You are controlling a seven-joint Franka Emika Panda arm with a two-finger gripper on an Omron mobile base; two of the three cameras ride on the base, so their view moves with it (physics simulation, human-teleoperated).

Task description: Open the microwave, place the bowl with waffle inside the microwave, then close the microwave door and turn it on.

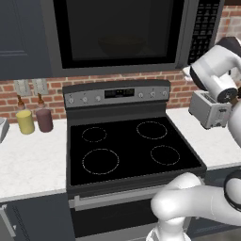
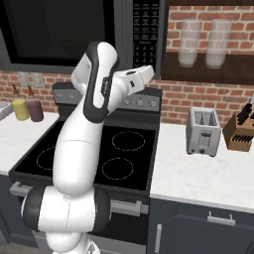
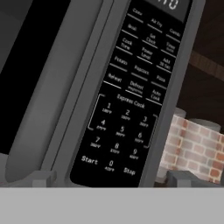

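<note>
One keypad [image 3: 127, 105] legible close-up

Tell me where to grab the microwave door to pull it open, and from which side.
Grip the long bar handle along the microwave door's right edge, beside the keypad. Come straight in from the front with the open gripper straddling the bar across its width. The bar runs vertically and looks to stand proud of the panel, so the fingers should fit around it; the door probably hinges on the left.

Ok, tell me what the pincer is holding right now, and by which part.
Nothing. The pincer is open and empty, its tips apart in front of the microwave's keypad.
</note>
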